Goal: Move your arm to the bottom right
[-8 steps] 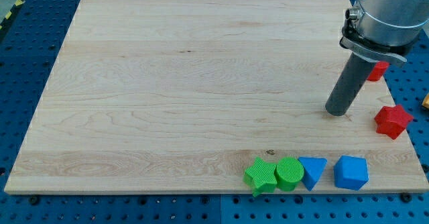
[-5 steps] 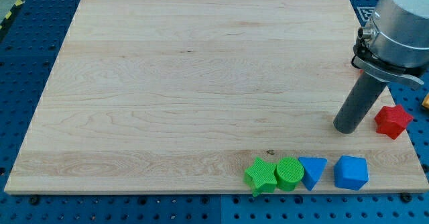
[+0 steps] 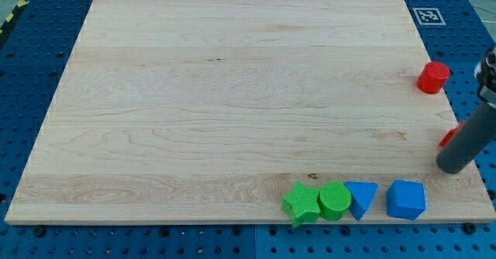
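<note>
The arm is pretty much at the goal corner: my tip sits near the right edge of the surface, just above-right of the blue block and hiding most of a red block. There are no fingers to report, only a rod. The next move looks like a small nudge down-right, steering clear of the blue block.

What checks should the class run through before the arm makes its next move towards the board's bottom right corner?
1. My tip in view: ok, near the view's right edge.
2. Tip at the bottom right corner: not ok, it sits above the bottom edge.
3. Tip clear of the blue cube: ok, the cube lies below and to the view's left.
4. Red star: cannot tell, the rod hides most of it.
5. Red cylinder: ok, well above the tip.
6. Green star, green cylinder and blue triangle: ok, far left of the tip.
</note>
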Robot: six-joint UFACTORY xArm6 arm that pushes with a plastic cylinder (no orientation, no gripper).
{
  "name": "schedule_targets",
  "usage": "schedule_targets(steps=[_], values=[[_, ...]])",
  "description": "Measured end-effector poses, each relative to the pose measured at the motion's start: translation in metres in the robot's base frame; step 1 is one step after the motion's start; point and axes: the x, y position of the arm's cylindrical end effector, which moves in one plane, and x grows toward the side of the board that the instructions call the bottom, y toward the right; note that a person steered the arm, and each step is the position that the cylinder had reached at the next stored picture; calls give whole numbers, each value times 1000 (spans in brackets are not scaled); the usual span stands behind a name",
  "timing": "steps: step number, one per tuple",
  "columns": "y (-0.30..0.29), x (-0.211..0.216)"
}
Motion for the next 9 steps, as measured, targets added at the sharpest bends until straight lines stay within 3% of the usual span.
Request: schedule_targets(steps=[2, 9], values=[[30, 49], [1, 50]])
